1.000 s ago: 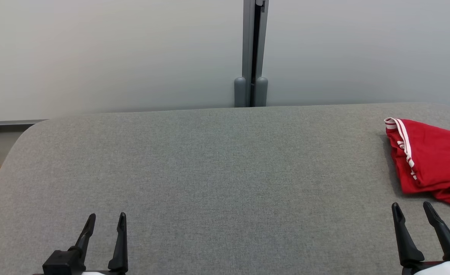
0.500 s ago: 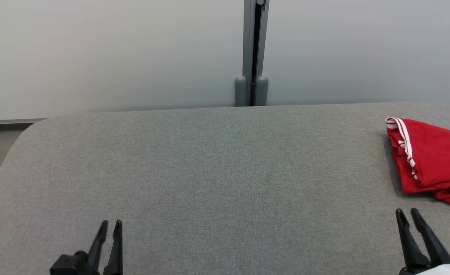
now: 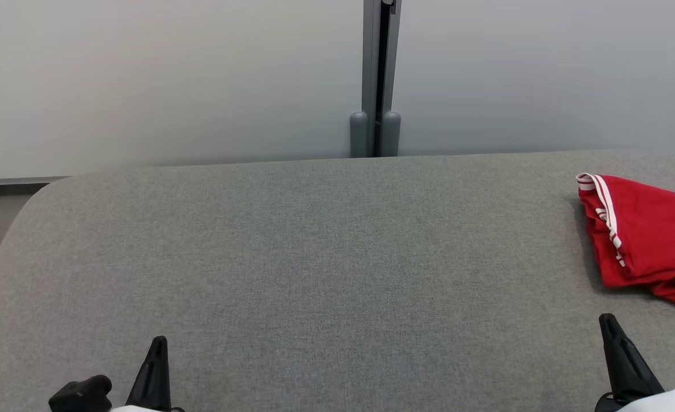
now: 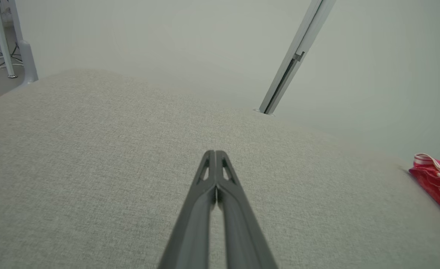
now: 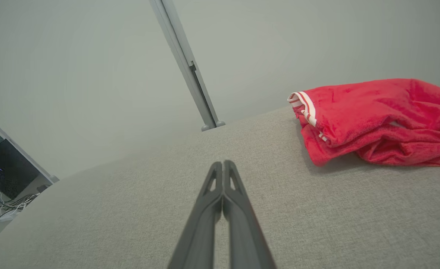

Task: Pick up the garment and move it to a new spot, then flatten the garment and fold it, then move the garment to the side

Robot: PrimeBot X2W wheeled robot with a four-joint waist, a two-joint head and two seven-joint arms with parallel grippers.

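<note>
Since the red garment (image 3: 646,234) sits ahead & right of the right gripper (image 3: 606,319) — fingers pressed together, empty — that arm's nearer; left gripper (image 3: 158,341), likewise closed, well apart.

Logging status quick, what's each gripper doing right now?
Left gripper: closed, holding nothing.
Right gripper: closed, holding nothing, apart from the red garment.

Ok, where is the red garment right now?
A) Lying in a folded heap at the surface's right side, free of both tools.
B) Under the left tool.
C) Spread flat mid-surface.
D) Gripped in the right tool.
A: the red garment lies heaped at the right of the grey surface, with bare cloth between it and the shut right tool; the shut left tool is far off.
</note>
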